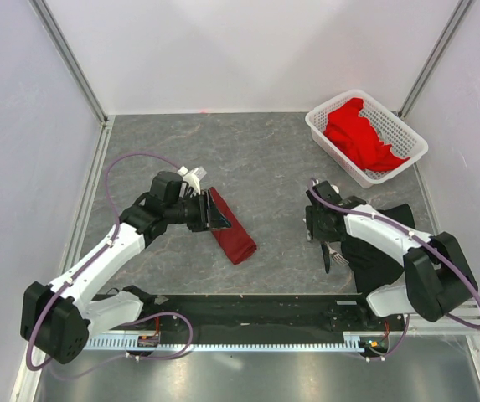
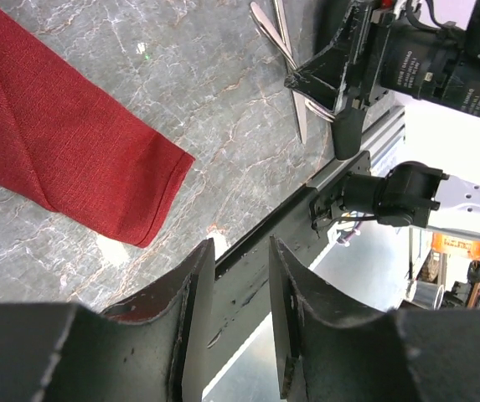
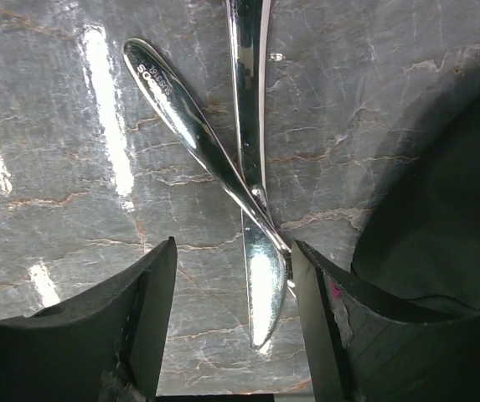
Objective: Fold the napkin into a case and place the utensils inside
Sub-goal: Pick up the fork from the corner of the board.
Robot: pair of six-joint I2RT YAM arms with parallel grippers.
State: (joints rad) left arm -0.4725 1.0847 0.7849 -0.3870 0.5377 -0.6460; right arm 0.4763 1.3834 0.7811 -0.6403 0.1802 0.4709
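Left arm stretches forward, elbow bent. Left gripper (image 1: pixel 213 213) has jaws apart, empty, just beside folded maroon napkin (image 1: pixel 233 228) at its 4 o'clock. Right arm doubles back. Right gripper (image 3: pixel 233 247) points down, fingers parted around crossed utensils (image 3: pixel 252 193) lying on table (image 1: pixel 265 167).

Maroon napkin (image 1: pixel 231 228), folded into a narrow strip, lies flat and diagonal; silver fork (image 3: pixel 181 117) and knife (image 3: pixel 248 84) lie crossed, well to its right.

The top external camera looks steeply down on the whole tabletop (image 1: pixel 265 159) from behind the arms. Both wrist cameras sit close above it, and their views share the utensils (image 2: pixel 277 38).
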